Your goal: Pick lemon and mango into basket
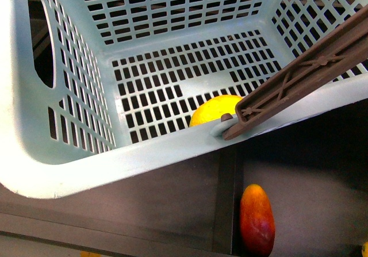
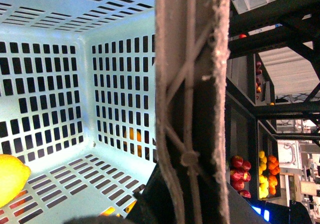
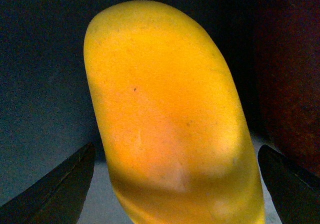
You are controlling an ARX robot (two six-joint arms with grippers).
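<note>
The light teal basket [image 1: 69, 171] fills the front view, held up close, with its brown handle [image 1: 310, 73] crossing at the right. The yellow lemon [image 1: 214, 110] lies on the basket's slotted floor; it also shows in the left wrist view [image 2: 10, 176]. My left gripper [image 2: 192, 204] is shut on the basket's brown handle [image 2: 192, 83]. In the right wrist view the orange-yellow mango [image 3: 170, 119] stands between my open right gripper's [image 3: 175, 184] dark fingertips [image 3: 60, 189], which are apart from it on both sides. Neither gripper shows in the front view.
A red-and-orange elongated fruit [image 1: 257, 219] lies on the dark shelf below the basket, beside a dark divider [image 1: 227, 199]. The left wrist view shows dark shelving with red fruit [image 2: 239, 176] and yellow and orange fruit [image 2: 267, 171] in bins.
</note>
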